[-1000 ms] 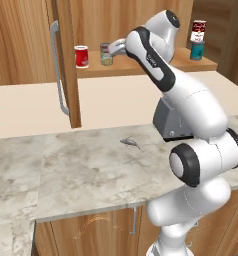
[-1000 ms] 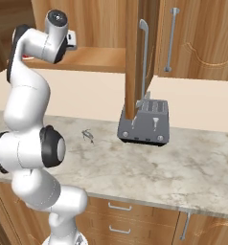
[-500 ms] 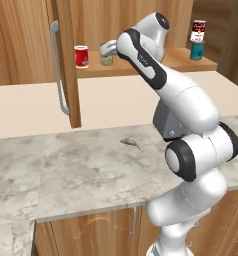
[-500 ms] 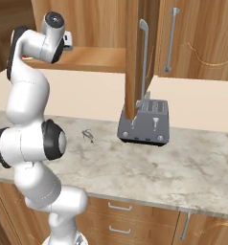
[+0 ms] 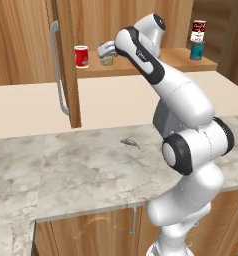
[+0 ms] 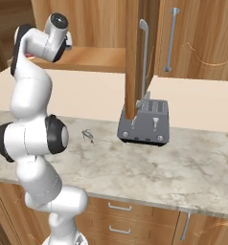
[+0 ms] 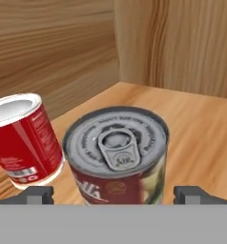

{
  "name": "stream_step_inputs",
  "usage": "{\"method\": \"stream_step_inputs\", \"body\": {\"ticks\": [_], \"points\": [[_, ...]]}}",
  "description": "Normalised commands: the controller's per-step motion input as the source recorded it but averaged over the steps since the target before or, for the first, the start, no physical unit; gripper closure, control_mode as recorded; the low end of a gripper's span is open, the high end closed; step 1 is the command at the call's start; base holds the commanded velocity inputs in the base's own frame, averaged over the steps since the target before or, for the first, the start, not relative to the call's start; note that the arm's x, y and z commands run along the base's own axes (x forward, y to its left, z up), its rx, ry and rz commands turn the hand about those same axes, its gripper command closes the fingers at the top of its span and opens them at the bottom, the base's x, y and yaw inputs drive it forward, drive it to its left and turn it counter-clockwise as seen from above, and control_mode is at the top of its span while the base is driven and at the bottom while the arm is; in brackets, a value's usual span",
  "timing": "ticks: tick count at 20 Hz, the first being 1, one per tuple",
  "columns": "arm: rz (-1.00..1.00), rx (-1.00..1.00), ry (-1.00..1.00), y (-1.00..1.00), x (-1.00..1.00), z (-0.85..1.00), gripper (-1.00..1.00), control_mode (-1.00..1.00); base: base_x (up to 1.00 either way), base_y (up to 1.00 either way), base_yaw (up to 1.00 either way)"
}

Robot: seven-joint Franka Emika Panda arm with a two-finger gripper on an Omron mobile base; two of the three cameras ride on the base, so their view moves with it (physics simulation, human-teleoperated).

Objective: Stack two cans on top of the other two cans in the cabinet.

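Left base view: the white arm rises from the marble counter (image 5: 81,170) edge, bends at a dark elbow and reaches up and back into the cabinet (image 5: 141,30). Its gripper (image 5: 104,50) hangs just over the grey can (image 5: 107,60), which stands on the smooth wooden shelf (image 5: 141,67). The red can (image 5: 81,56) stands upright just beside the grey can, toward the open door (image 5: 66,60) with its long grey metal bar handle. Well apart from the grey can, at the shelf's other end, the red-and-white can (image 5: 198,31) sits stacked on the teal can (image 5: 196,50).

Right base view: the arm stands tall, wrist turned toward the shelf (image 6: 87,57). The door (image 6: 136,52) is seen edge-on, and a grey metal toaster (image 6: 144,122) sits on the counter (image 6: 149,167) at its foot.

Hand view: the grey can (image 7: 116,157) is seen from above, a ribbed metal lid with a pull-tab, red and greenish label below. The fingertips (image 7: 35,193) stand spread wide on either side of it, clear of its wall. The red can (image 7: 24,138), glossy with a silver top, stands next to it.
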Motion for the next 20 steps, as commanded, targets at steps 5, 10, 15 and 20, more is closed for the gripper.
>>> {"method": "stream_step_inputs", "body": {"ticks": [5,10,15,20], "points": [[0.04,0.0,0.0,0.07,0.14,-0.02,-1.0,-1.0,0.0,0.0,0.0],[0.01,0.0,0.0,0.12,0.11,-0.05,1.0,-1.0,0.0,0.0,0.0],[0.0,-0.01,-0.01,0.02,-0.09,0.04,1.0,-1.0,0.0,0.0,0.0],[0.0,0.0,-0.09,-0.06,-0.39,0.26,1.0,-1.0,0.0,0.0,0.0]]}}
